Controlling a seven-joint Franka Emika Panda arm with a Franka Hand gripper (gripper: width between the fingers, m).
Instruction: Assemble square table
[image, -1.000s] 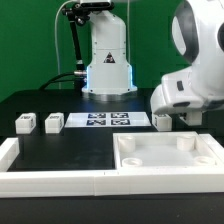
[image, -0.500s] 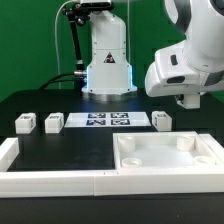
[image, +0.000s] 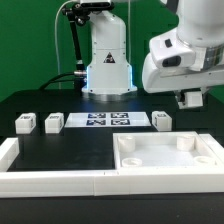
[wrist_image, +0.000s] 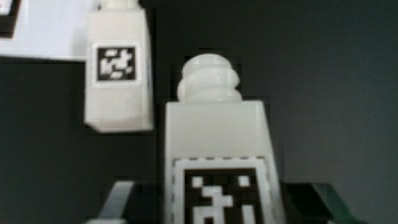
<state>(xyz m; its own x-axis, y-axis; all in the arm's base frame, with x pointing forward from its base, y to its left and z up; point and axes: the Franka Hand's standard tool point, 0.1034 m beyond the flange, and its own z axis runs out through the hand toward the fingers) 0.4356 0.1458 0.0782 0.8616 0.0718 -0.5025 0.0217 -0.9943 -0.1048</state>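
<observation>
Square tabletop (image: 160, 166): flat on the dark surface (image: 70, 146).
Marker board (image: 100, 121): behind the tabletop.
Loose leg blocks (image: 24, 123) (image: 54, 123) (image: 162, 120): in a row behind the tabletop.
Held leg block (wrist_image: 222, 140): in the air behind the tabletop, pinched between the fingers (wrist_image: 128, 205).

The arm (image: 185, 50) fills the upper part of the exterior view's right. Its bulky white wrist is tilted, and the hand (image: 191, 98) hangs below it, pointing down. In the wrist view the two dark fingers (wrist_image: 128, 203) stand partly apart, one on each side of a white leg (wrist_image: 217, 150). They press against its flanks and hold it between them.
</observation>
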